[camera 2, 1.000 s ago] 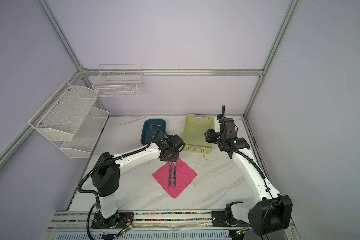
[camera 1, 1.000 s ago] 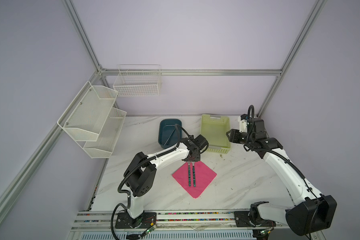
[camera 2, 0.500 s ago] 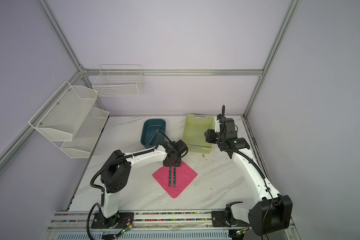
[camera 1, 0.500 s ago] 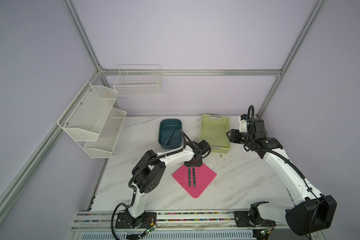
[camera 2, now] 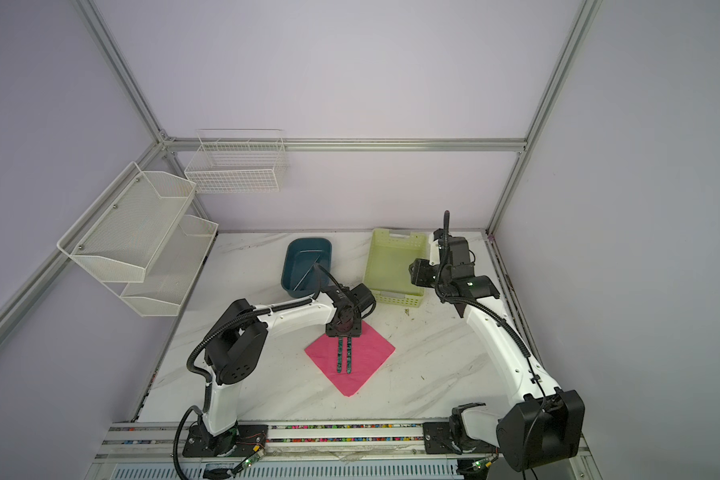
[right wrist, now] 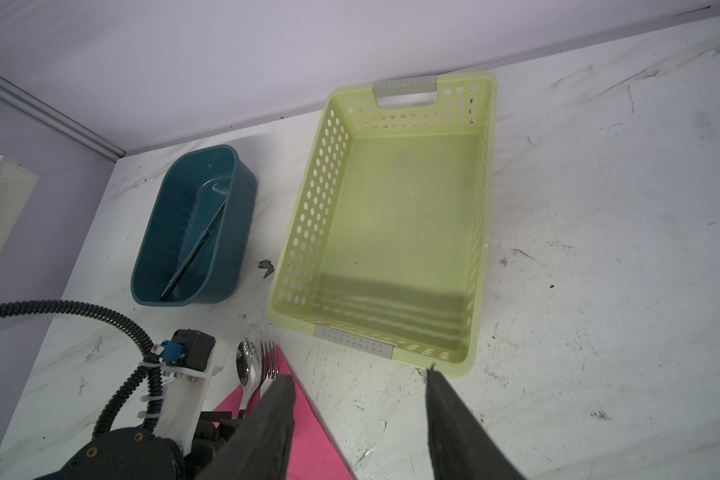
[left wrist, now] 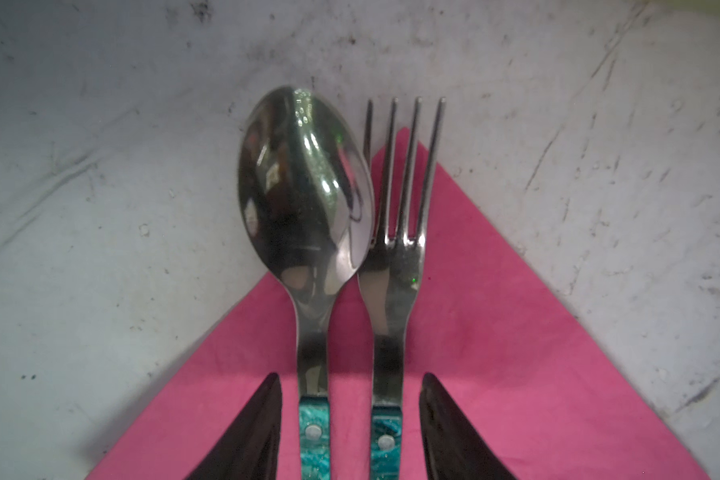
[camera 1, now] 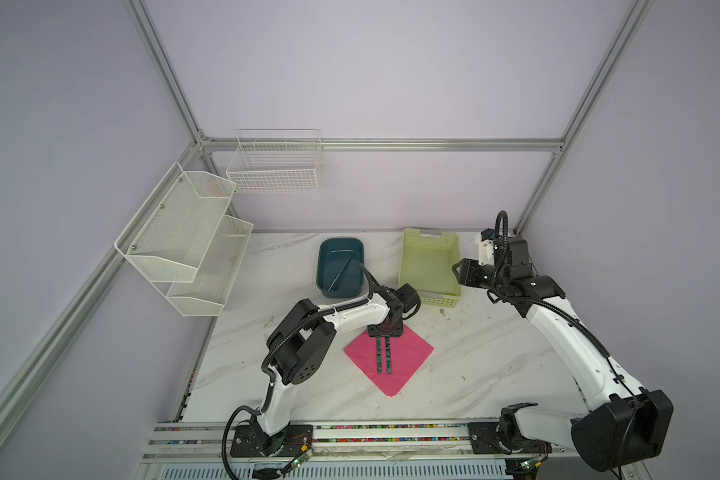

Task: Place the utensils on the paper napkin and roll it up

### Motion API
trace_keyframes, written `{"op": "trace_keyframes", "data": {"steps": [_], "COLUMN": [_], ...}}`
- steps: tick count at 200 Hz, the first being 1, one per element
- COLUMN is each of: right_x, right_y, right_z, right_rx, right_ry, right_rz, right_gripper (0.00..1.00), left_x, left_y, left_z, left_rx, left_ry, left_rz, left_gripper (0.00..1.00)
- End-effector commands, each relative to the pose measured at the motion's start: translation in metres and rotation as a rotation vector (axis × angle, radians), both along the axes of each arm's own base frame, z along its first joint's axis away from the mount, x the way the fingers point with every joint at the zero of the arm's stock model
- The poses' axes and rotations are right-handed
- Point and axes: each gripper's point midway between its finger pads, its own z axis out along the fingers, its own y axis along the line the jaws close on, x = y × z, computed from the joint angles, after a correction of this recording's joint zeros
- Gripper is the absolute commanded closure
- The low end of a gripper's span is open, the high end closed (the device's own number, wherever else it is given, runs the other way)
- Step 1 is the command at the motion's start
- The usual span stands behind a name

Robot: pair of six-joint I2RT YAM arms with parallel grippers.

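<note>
- Two fingers of the left gripper (left wrist: pixel 350 399) flank the utensils in the left wrist view, one outside the spoon (left wrist: pixel 304 187) handle and one outside the fork (left wrist: pixel 400 257) handle. Pink paper shows in the gap at each side, so the jaws stand open and grip nothing.
- The right gripper (right wrist: pixel 354 399) hangs over the table (right wrist: pixel 599 208) by the near end of the pale green basket (right wrist: pixel 308 208). Its fingers are spread with nothing between them.
- The spoon and fork lie parallel, side by side, with their handles on the paper napkin (camera 1: pixel 408 357).
- The knife (camera 1: pixel 339 270) lies diagonally inside the teal tub (camera 1: pixel 329 293), beyond the napkin and beside the basket.
- In both top views the left gripper body covers the utensil heads, so only the handles show.
- The left wrist view shows the spoon bowl lying past the napkin's corner on bare marble. The fork tine tips project over that corner.
</note>
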Motion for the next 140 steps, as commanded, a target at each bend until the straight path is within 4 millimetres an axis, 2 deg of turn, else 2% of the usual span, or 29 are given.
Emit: {"op": "trace_keyframes", "data": {"steps": [1,48,140], "right_x": [-0.0010,-0.0015,-0.0008], "right_y": [-0.0042,-0.0048,-0.0041], "right_z": [0.0030,0.0034,0.0044], "right_rx": [-0.014,-0.015,-0.013], "right_ry": [-0.020,-0.022,-0.022], "right_rz": [-0.010,-0.012,-0.010], "right_gripper": [0.47,0.47,0.47], "left_x": [-0.0031,-0.0045,-0.0030], "left_y": [0.0040,0.0044,0.0028], "left_z": [-0.0039,-0.0105,-0.0100], "left_rx": [0.002,0.009,0.001], "left_ry": [0.004,0.021,0.022], "left_rz": [0.016,0.016,0.014], "left_gripper": [0.47,0.47,0.48]}}
